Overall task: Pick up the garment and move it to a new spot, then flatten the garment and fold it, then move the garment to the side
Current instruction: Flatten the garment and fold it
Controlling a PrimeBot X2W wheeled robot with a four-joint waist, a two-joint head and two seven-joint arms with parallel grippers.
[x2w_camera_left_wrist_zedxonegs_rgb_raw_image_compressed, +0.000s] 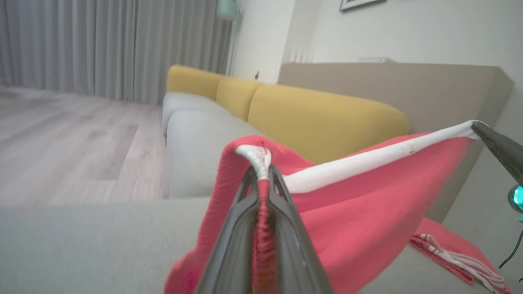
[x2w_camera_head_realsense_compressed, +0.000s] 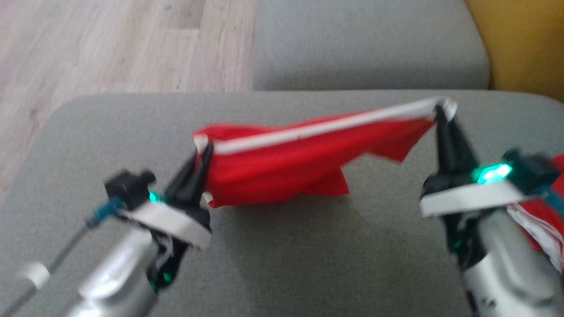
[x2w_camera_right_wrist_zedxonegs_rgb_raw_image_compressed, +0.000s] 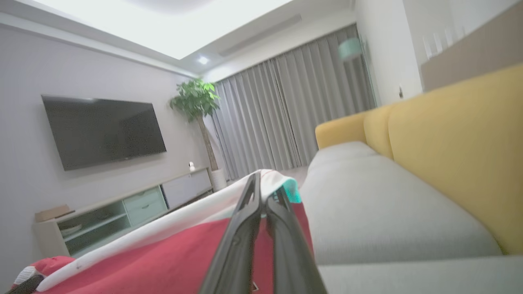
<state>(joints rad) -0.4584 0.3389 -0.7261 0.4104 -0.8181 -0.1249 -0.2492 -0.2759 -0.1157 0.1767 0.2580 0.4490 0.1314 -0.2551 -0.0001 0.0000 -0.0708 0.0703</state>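
Observation:
The garment (x2w_camera_head_realsense_compressed: pixel 282 163) is red cloth with a white band along its top edge. It hangs stretched between my two grippers above the grey sofa seat (x2w_camera_head_realsense_compressed: pixel 308 259), its lower part sagging down to the cushion. My left gripper (x2w_camera_head_realsense_compressed: pixel 203 152) is shut on the band's left end, and in the left wrist view the red garment (x2w_camera_left_wrist_zedxonegs_rgb_raw_image_compressed: pixel 359 220) is pinched between the fingers of the left gripper (x2w_camera_left_wrist_zedxonegs_rgb_raw_image_compressed: pixel 261 173). Higher and further back, my right gripper (x2w_camera_head_realsense_compressed: pixel 439 112) is shut on the band's right end. The right wrist view shows that right gripper (x2w_camera_right_wrist_zedxonegs_rgb_raw_image_compressed: pixel 265 190) closed on the garment's (x2w_camera_right_wrist_zedxonegs_rgb_raw_image_compressed: pixel 163 261) white edge.
Another red and white striped cloth (x2w_camera_head_realsense_compressed: pixel 546 224) lies at the seat's right edge beside my right arm. A second grey cushion (x2w_camera_head_realsense_compressed: pixel 370 44) lies beyond the seat, with a yellow backrest (x2w_camera_head_realsense_compressed: pixel 524 44) at the right. Wooden floor (x2w_camera_head_realsense_compressed: pixel 110 44) runs along the left.

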